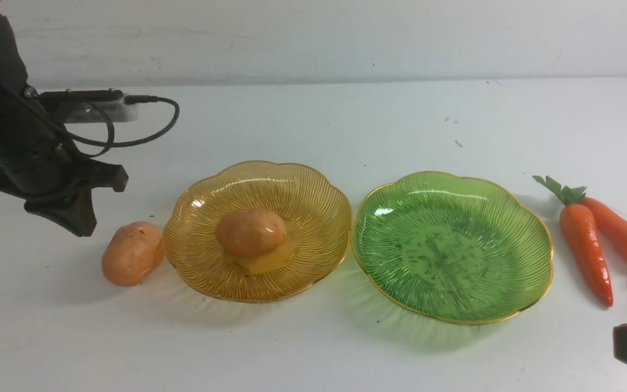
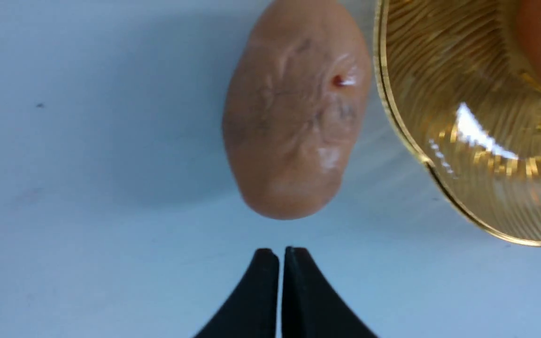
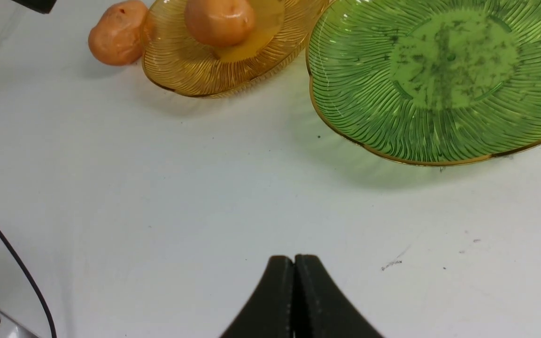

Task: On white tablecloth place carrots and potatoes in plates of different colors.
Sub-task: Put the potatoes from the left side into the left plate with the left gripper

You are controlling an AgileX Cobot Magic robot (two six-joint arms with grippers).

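The amber plate (image 1: 199,261) holds one potato (image 1: 251,232) at its middle; the green plate (image 1: 455,245), at its 3 o'clock, is bare. The other potato (image 1: 131,253) lies on the tablecloth (image 1: 313,354) just beside the amber rim at 9 o'clock, long axis 1 to 7. At 3 o'clock of the green plate, the near carrot (image 1: 585,245) points leaves to 11, tip to 5; the far carrot (image 1: 624,234) tapers toward 10. My left pincer (image 2: 282,256) hangs at the other potato's 10 o'clock, jaws together on nothing. My right pincer (image 3: 294,263) is pressed together too.
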